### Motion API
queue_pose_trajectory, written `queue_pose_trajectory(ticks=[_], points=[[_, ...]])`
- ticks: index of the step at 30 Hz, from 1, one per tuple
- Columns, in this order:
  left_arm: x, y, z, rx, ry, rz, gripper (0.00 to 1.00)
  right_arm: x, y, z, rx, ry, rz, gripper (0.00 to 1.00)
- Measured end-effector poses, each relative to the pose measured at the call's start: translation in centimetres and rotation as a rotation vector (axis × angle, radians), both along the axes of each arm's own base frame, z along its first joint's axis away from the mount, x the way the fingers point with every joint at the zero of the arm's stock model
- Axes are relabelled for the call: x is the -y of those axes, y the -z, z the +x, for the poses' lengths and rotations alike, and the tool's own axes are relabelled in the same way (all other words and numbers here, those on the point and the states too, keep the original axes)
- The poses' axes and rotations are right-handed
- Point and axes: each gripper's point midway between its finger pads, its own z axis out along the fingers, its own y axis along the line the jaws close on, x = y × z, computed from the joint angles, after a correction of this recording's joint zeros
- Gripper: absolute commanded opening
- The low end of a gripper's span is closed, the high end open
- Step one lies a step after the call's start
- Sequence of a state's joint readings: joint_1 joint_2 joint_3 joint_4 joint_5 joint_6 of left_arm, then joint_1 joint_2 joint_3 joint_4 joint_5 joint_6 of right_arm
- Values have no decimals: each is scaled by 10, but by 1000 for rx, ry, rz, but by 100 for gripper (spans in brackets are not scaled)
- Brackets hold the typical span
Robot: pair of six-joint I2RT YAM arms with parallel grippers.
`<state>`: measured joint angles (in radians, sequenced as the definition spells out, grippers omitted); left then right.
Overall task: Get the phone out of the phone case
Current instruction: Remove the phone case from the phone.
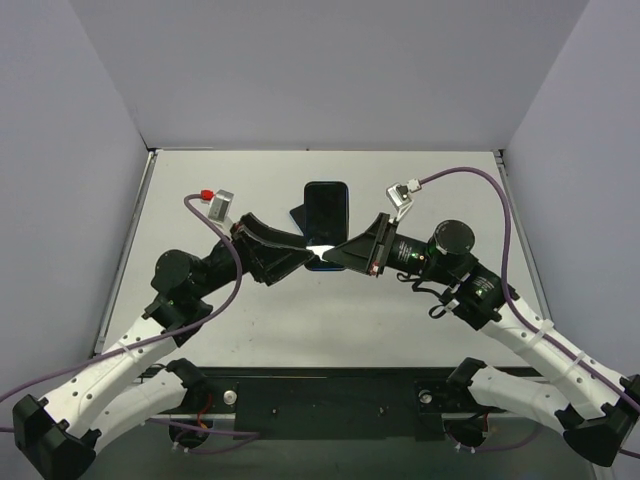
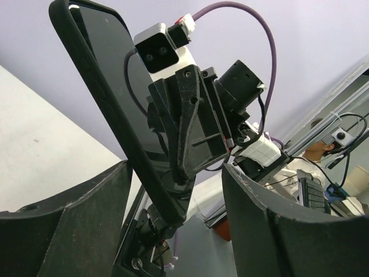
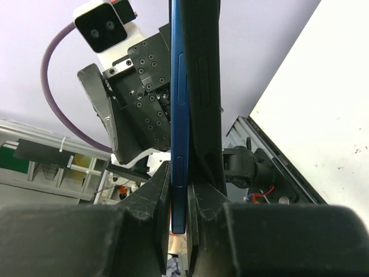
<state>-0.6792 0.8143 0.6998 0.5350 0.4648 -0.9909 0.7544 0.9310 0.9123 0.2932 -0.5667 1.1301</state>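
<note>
The phone [image 1: 326, 208] stands raised above the table centre, screen toward the top camera. In the right wrist view I see it edge-on: the blue phone body [image 3: 178, 104] with the black case [image 3: 205, 81] lying against its right side. My right gripper [image 3: 180, 180] is shut on the phone's lower end; in the top view it [image 1: 345, 256] reaches in from the right. My left gripper [image 2: 176, 173] is open, its fingers [image 2: 69, 213] wide apart on either side of the case's lower corner [image 2: 164, 202] without touching it. In the top view it [image 1: 298, 258] is at the phone's lower left.
The white table [image 1: 250, 300] is walled by grey panels on three sides. A dark corner [image 1: 296, 213] sticks out at the phone's left edge. Purple cables [image 1: 470, 175] loop from both wrists.
</note>
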Motion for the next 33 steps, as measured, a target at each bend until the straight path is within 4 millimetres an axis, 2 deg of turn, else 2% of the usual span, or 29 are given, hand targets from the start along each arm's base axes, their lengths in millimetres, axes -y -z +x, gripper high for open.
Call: queue_pose_trajectory(ticks=[3, 8, 11, 17, 21, 23, 24, 28, 33], points=[[2, 3, 2, -16, 7, 6, 51, 1, 3, 2, 11, 16, -21, 0], [4, 3, -3, -17, 34, 8, 46, 6, -5, -1, 57, 32, -16, 0], [5, 5, -6, -11, 54, 15, 36, 8, -7, 1, 65, 46, -13, 0], [11, 9, -8, -7, 95, 34, 38, 8, -10, 3, 76, 58, -12, 0], [14, 10, -12, 5, 127, 42, 33, 9, -12, 4, 82, 67, -10, 0], [14, 10, -13, 7, 134, 42, 20, 9, -13, 4, 90, 67, -12, 0], [14, 10, -14, 6, 135, 42, 8, 9, -13, 4, 93, 66, -13, 0], [14, 8, -15, -8, 148, 33, 0, 9, -15, 2, 131, 55, -14, 0], [10, -1, -23, 100, 148, 44, 0, 5, -25, -6, 124, -5, 49, 0]])
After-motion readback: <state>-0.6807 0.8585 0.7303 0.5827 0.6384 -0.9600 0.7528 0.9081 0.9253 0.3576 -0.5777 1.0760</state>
